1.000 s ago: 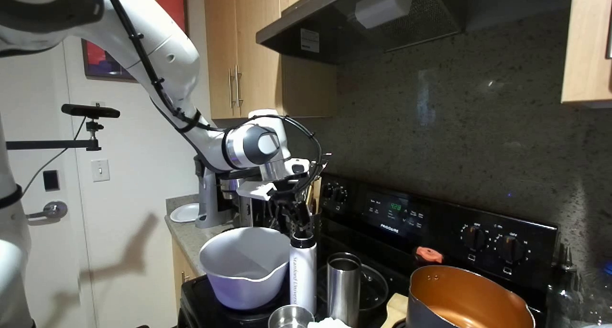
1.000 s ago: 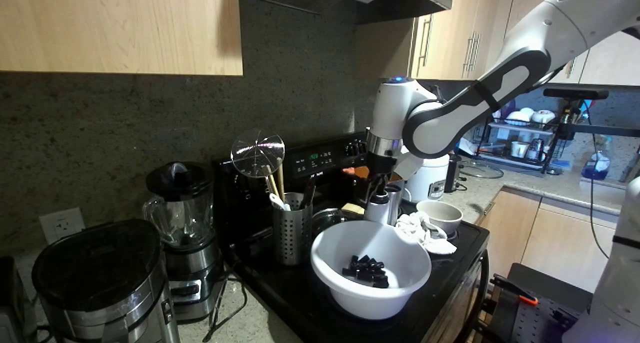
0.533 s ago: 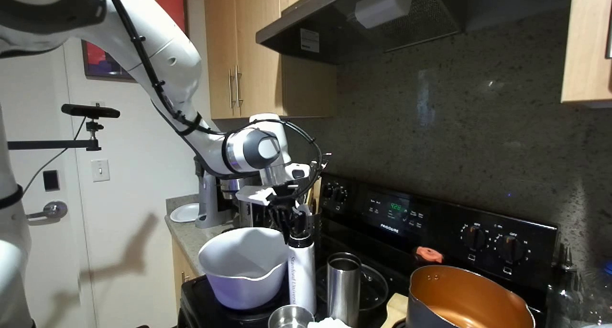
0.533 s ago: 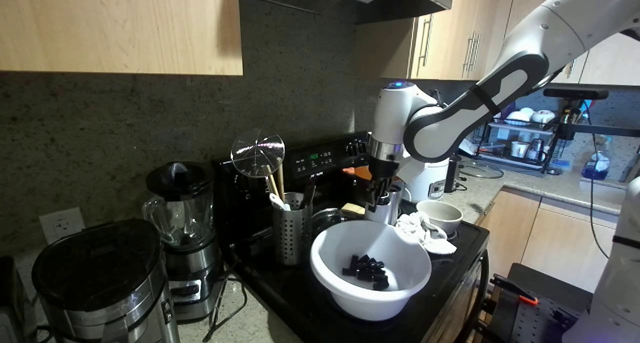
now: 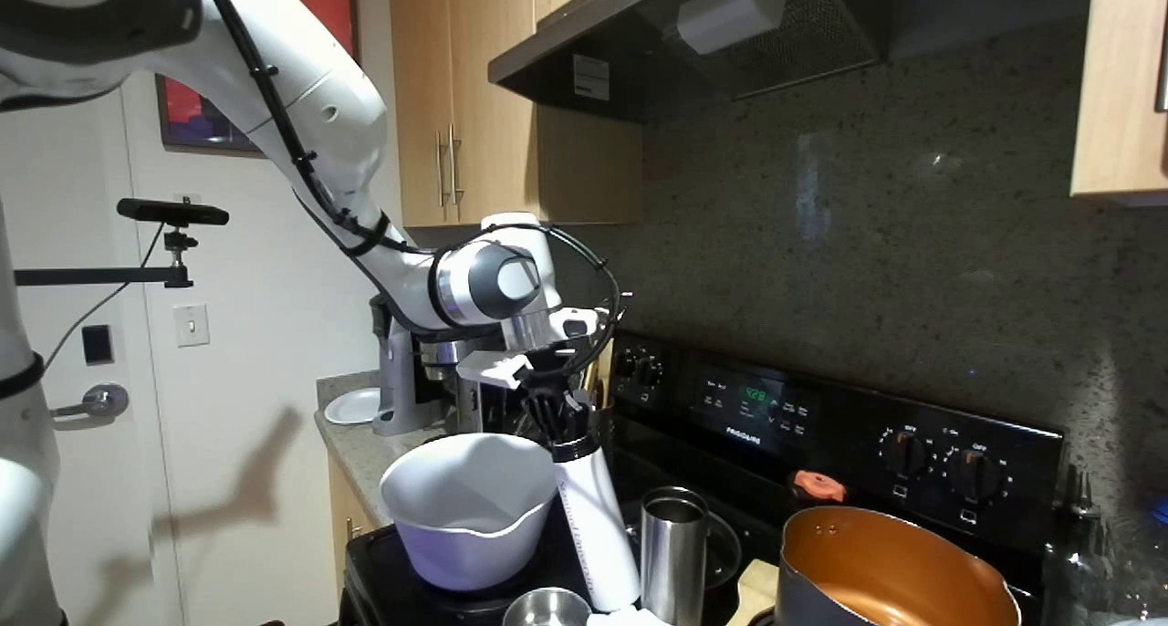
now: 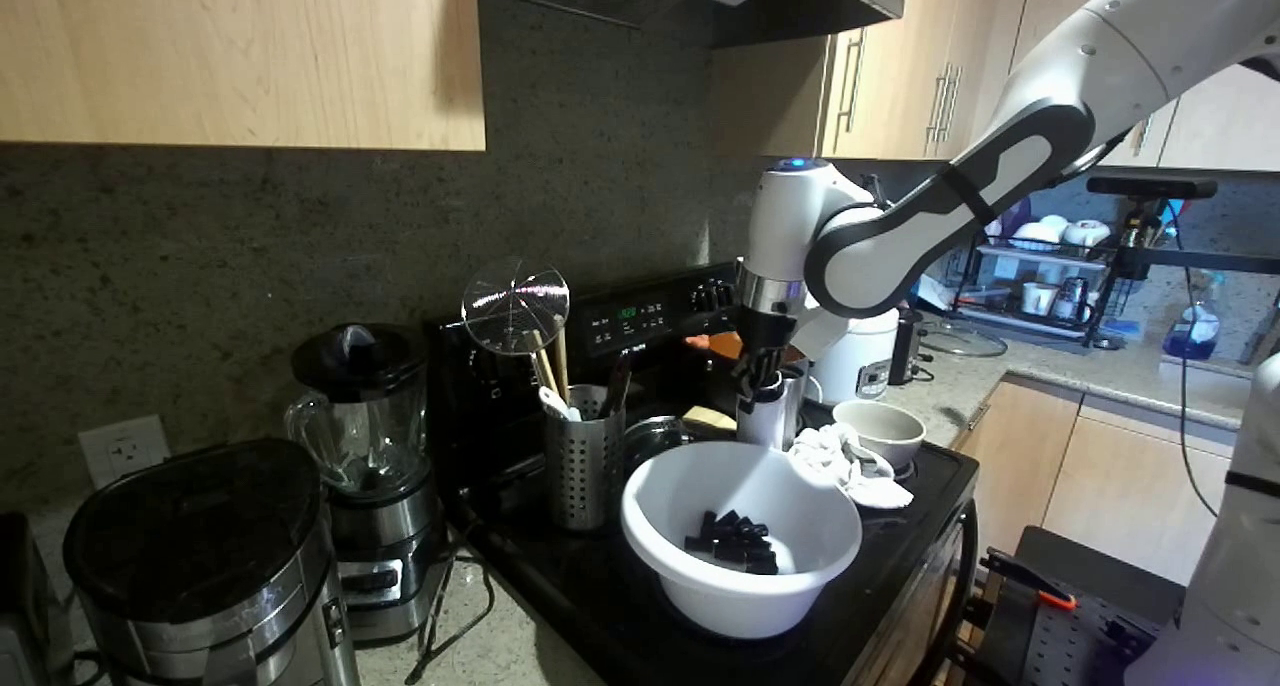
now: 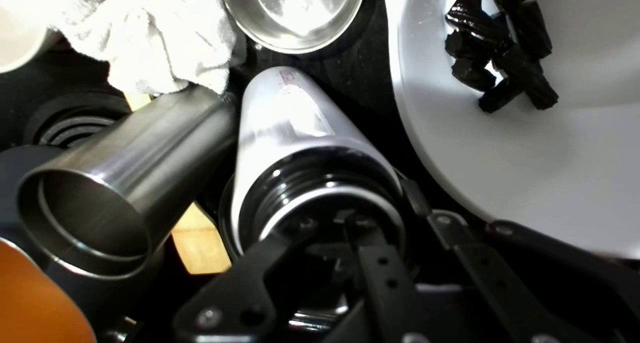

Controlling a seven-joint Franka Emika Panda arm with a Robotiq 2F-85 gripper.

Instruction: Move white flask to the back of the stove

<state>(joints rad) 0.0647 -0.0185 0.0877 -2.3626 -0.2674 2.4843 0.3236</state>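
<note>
The white flask (image 5: pixel 593 526), white with a dark neck and an open mouth, leans over on the black stove (image 6: pixel 600 586). Its top tips toward the wide white bowl (image 5: pixel 470 507) in an exterior view. My gripper (image 5: pixel 573 423) is shut on the flask's rim. In the wrist view, one finger reaches into the flask's mouth and the other finger (image 7: pixel 415 197) lies outside the wall. The inner fingertip is hard to see in the dark mouth. Whether the flask's base touches the stove cannot be told. The stove's glossy back panel (image 5: pixel 839 416) rises behind everything.
A steel cup (image 5: pixel 673 553) stands close beside the flask. Near its base are a small steel bowl (image 7: pixel 295 13) and a white cloth (image 7: pixel 165 38). A copper-lined pot (image 5: pixel 899 562), a wooden spatula (image 5: pixel 756 589) and a perforated utensil holder (image 6: pixel 585 466) are also on the stove. The hood hangs overhead.
The jaws have closed on the flask's rim. The flask has gone from upright to tilted, its base swinging right in an exterior view. The steel cup has shifted right, the small steel bowl slightly left.
</note>
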